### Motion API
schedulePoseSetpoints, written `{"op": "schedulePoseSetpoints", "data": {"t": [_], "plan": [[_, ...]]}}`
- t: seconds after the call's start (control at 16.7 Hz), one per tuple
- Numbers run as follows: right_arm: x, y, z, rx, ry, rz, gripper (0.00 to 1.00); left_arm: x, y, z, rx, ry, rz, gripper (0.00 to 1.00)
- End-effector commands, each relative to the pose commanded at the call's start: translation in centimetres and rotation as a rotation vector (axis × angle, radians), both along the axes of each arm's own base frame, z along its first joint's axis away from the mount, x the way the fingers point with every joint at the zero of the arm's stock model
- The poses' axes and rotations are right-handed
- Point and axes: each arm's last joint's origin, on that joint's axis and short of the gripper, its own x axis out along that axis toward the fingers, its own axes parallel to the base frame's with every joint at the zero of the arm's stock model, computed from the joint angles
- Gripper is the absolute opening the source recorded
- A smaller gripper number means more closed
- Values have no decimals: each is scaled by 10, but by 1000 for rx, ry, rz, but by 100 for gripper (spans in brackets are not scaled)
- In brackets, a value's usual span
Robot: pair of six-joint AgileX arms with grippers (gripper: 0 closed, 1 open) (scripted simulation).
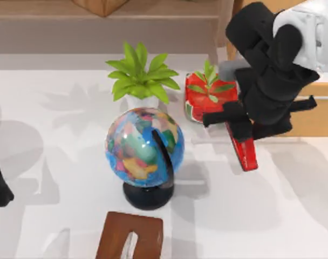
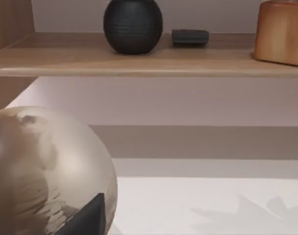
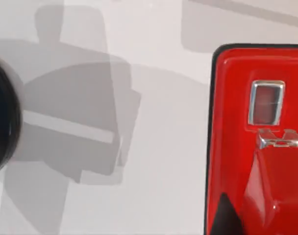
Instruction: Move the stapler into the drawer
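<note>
The right gripper grasps the red stapler at the right middle of the top view. It looks small, light, hard and shiny, so it may slip; holding its narrow sides seems best.

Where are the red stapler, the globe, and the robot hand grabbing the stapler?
stapler (image 1: 248, 155): top view, on its red free end.
globe (image 1: 139, 143): top view, on the coloured ball.
right gripper (image 1: 237, 125): top view, between its black fingertips at the stapler.
</note>
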Motion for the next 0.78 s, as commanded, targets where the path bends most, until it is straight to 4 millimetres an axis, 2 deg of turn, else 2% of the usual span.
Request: {"op": "schedulePoseSetpoints", "data": {"t": [0.24,0.42,0.6,0.78], "plan": [[14,1,55,84,-125,20,0,0,0,0,0,0,0,100],[34,-11,84,109,-200,-4,0,0,0,0,0,0,0,100],[62,-32,98,99,-241,-52,0,0,0,0,0,0,0,100],[92,-57,95,62,-235,-110,0,0,0,0,0,0,0,100]]}}
